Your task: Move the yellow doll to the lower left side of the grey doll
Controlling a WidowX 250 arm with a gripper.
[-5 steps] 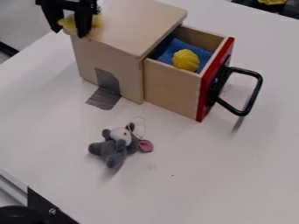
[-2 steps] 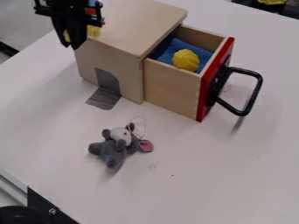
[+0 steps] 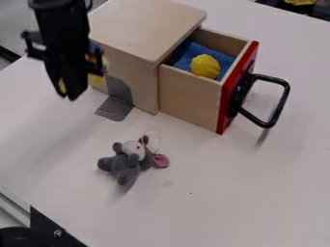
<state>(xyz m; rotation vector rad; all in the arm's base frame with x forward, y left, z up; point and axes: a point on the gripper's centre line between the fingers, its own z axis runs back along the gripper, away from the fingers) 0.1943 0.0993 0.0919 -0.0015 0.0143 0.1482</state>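
Gripper (image 3: 72, 95) has dropped toward six o'clock in view, clear of the wooden box's (image 3: 145, 19) top. Claw nearly closed, pinching the yellow doll (image 3: 97, 78), carried along, now at eleven o'clock from the grey doll (image 3: 128, 161). We judge transport underway; release belongs between seven and eight o'clock.

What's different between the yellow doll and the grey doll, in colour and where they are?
The yellow doll is held up in the gripper, while the grey doll lies on the table. The yellow doll shows just yellow patches around the jaws; the grey doll shows a white face and pink ear. Both are outside the drawer.
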